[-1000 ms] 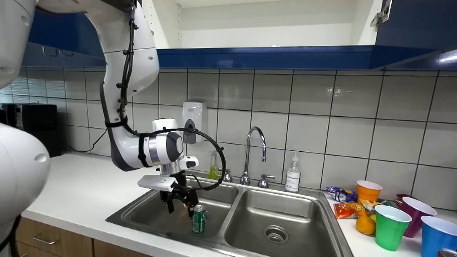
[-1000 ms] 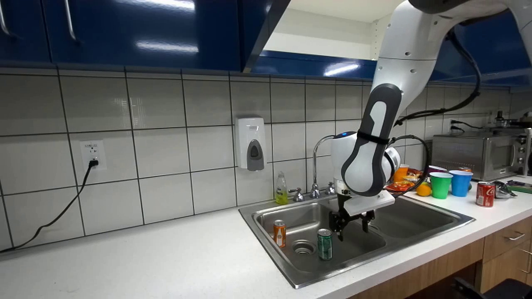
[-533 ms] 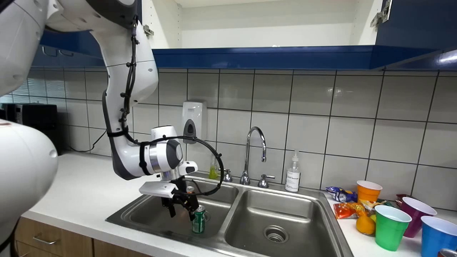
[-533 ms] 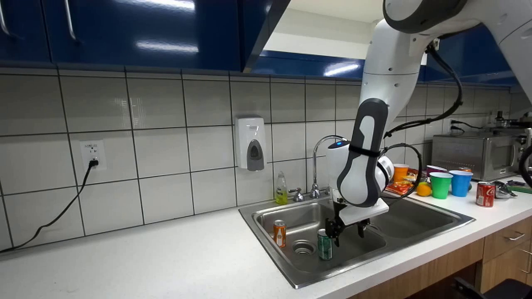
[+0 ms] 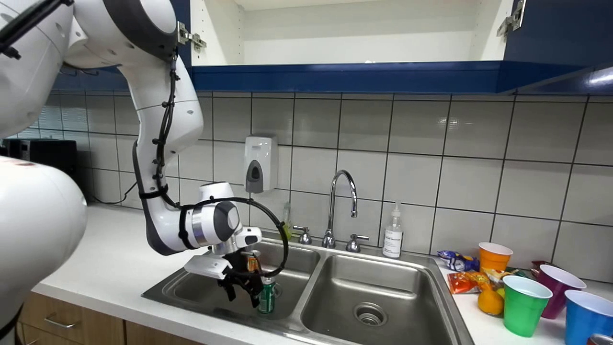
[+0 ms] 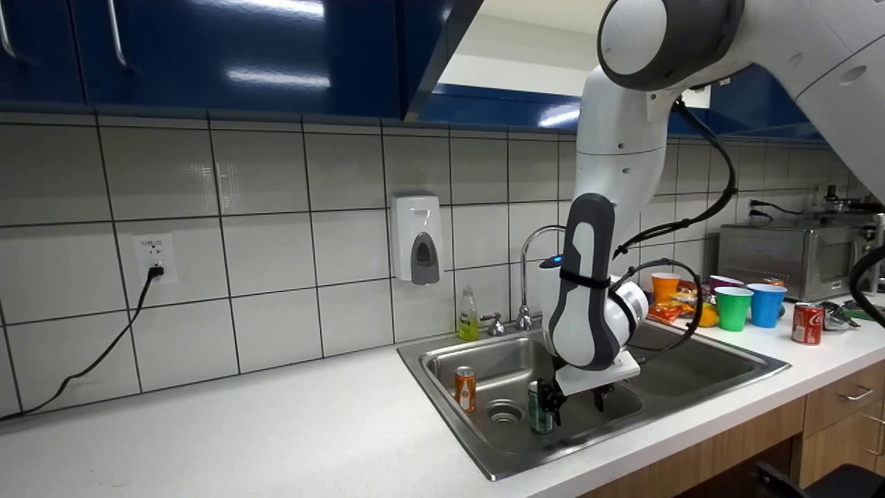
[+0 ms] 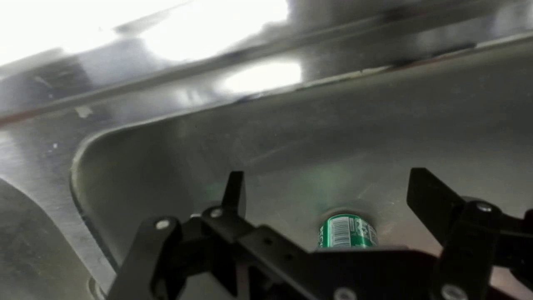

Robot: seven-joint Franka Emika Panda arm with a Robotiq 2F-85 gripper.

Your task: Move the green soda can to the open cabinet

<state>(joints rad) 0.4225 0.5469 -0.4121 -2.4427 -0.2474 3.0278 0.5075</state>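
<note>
Spread wide and holding nothing: the Robotiq gripper [image 7: 327,177], with fingers [image 7: 431,200] left of centre and toward the right in the wrist view. Low between them in the frame, half hidden: the green soda can [image 7: 347,232], seen upright in the sink basin [image 5: 203,290] left of centre in an exterior view, not yet grasped. Hard to say whether inside the grasp or just beyond. Likeliest trouble: tipping or shoving the can with a fingertip lowered off-centre, given the overlap in both exterior views. Once toppled, liable to roll toward the drain [image 6: 505,413] or the orange soda can [image 6: 465,389]. Possible too: denting thin metal from squeezing too hard. Later, bound for the open cabinet [image 5: 359,45] across the top of the frame, a chance of bumping the faucet [image 5: 331,211] from swinging across too low, or of snagging on the dark-blue lower edge [image 5: 354,77] from lifting too little.
</note>
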